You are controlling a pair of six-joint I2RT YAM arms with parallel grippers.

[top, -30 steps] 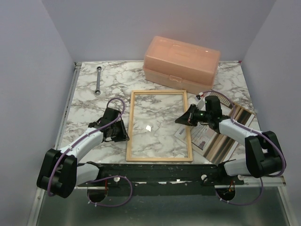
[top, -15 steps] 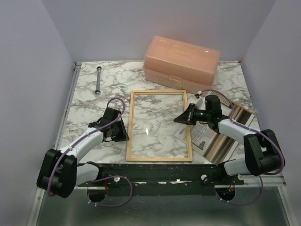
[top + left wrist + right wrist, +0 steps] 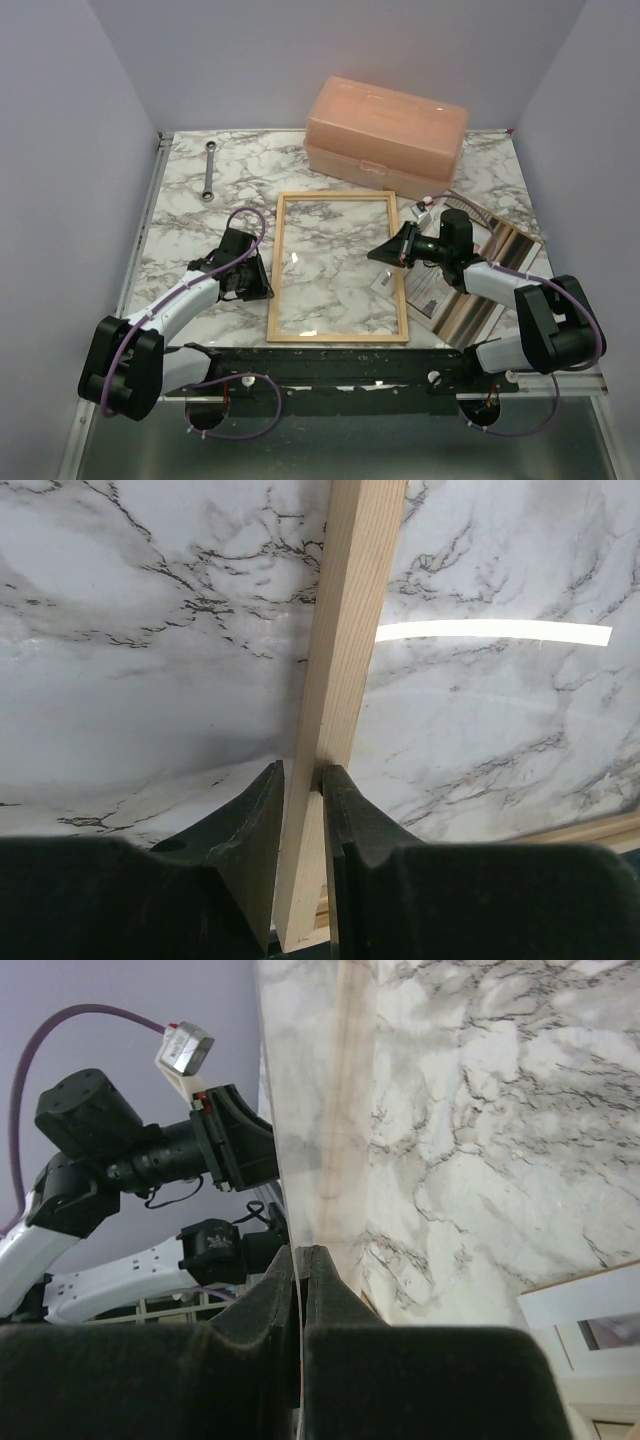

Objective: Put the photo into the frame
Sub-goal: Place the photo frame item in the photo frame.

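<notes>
The light-wood frame [image 3: 276,268] lies flat at the middle of the marble table. My left gripper [image 3: 262,281] is shut on its left rail; the left wrist view shows the wood strip [image 3: 350,610] pinched between both fingers of that gripper [image 3: 300,775]. My right gripper [image 3: 386,252] is shut on the right edge of a thin clear pane [image 3: 320,1090] that sits over the frame's opening and stands tilted up on that side. In the right wrist view the pane runs edge-on between the closed jaws of that gripper [image 3: 300,1252]. The photo [image 3: 428,291] lies picture side up just right of the frame, partly under the right arm.
A brown backing panel [image 3: 497,282] lies under and right of the photo, near the table's right edge. A peach plastic box [image 3: 385,128] stands at the back. A wrench [image 3: 209,172] lies at the back left. A metal rail [image 3: 143,235] runs along the left edge.
My right gripper has shifted slightly left and up with the pane's edge, and the glare on the pane has slid towards the frame's left side. The left arm has not moved.
</notes>
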